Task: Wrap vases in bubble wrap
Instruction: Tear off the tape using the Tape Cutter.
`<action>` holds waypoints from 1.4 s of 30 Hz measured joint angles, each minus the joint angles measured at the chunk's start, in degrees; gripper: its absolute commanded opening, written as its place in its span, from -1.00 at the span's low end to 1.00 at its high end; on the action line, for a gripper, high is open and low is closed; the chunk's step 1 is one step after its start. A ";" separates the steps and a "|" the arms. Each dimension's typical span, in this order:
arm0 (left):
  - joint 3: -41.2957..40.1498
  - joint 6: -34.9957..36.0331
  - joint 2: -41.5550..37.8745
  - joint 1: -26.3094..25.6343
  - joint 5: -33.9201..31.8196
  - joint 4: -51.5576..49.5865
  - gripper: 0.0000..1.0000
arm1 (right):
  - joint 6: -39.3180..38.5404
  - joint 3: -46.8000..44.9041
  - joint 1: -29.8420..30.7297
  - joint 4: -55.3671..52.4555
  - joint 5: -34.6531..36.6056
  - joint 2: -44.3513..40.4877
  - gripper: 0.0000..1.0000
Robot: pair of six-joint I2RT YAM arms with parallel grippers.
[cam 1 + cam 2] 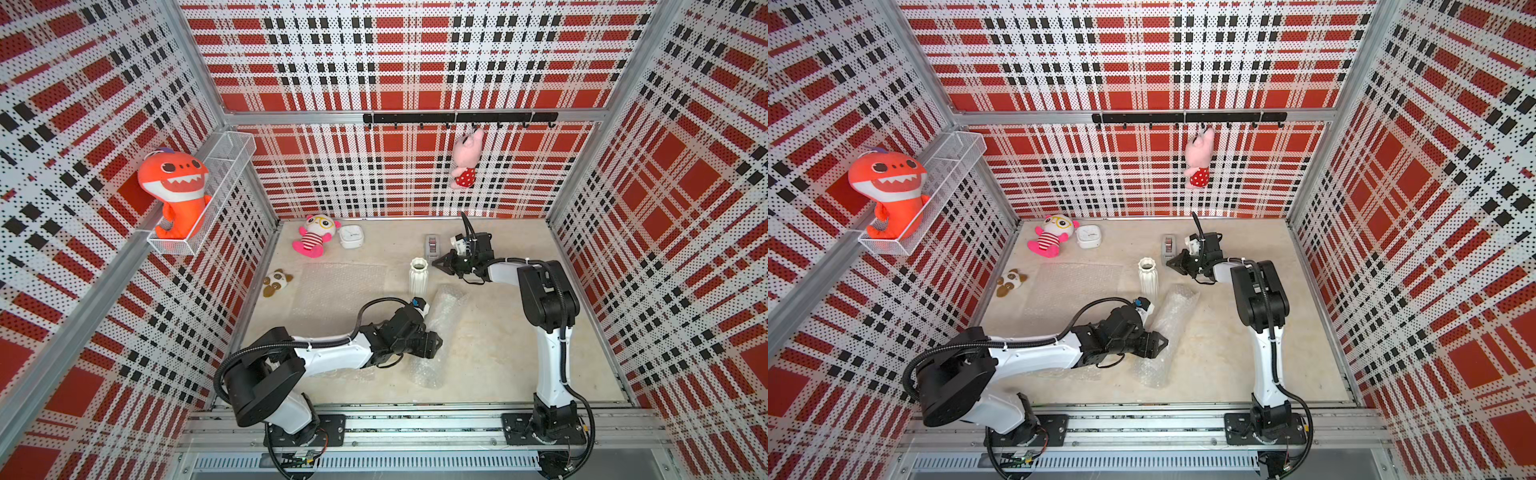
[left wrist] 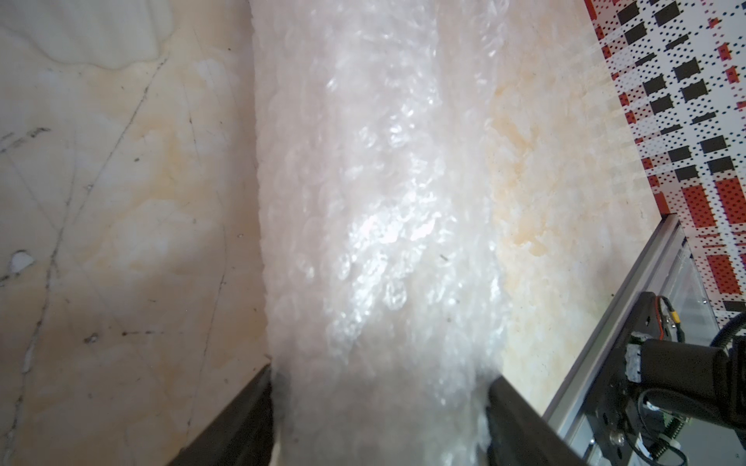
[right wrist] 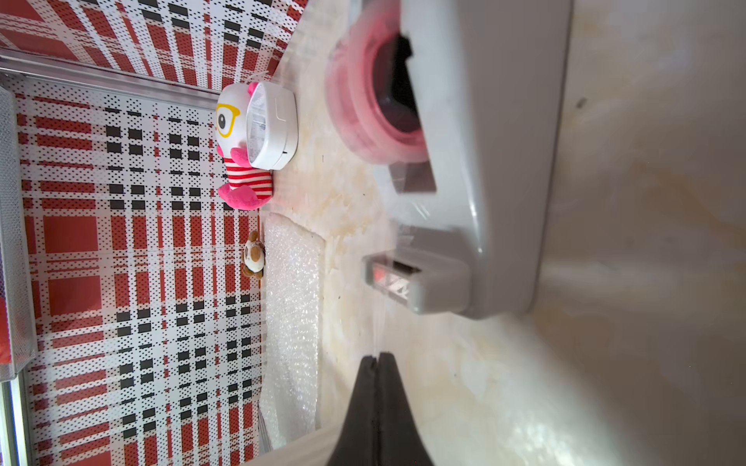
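Observation:
A white ribbed vase [image 1: 419, 276] [image 1: 1148, 276] stands upright mid-table. Beside it a sheet of bubble wrap [image 1: 340, 286] [image 3: 292, 302] lies flat. A second sheet is rolled into a long bundle [image 1: 442, 316] [image 1: 1173, 316] [image 2: 375, 201] lying on the table; what is inside does not show. My left gripper [image 1: 436, 343] [image 2: 379, 375] has its jaws pressed on both sides of this bundle. My right gripper [image 1: 434, 262] [image 3: 378, 355] is shut just in front of the grey tape dispenser [image 1: 432, 245] [image 3: 484, 161]. A thin clear strip of tape seems to run from the cutter to its fingertips.
A small white box [image 1: 351, 238] and a pink striped plush [image 1: 313, 237] sit at the back left. A brown plush [image 1: 276, 282] lies by the left wall. A shark plush [image 1: 176, 187] fills the wire shelf, and a pink plush [image 1: 467, 160] hangs from the hook rail.

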 measured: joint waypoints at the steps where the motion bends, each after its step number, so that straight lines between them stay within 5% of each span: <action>1: 0.00 0.00 0.00 0.00 0.00 0.00 0.48 | 0.02 -0.28 -0.02 0.46 0.20 0.00 -1.00; 35: -0.90 -0.39 -0.33 0.00 -0.09 1.29 0.46 | -7.19 0.39 -0.28 -4.20 14.86 0.85 -1.00; 42: -1.57 -0.39 -0.55 -0.07 -0.04 2.36 0.45 | -7.04 -4.90 -4.46 -5.90 15.34 -8.37 -1.00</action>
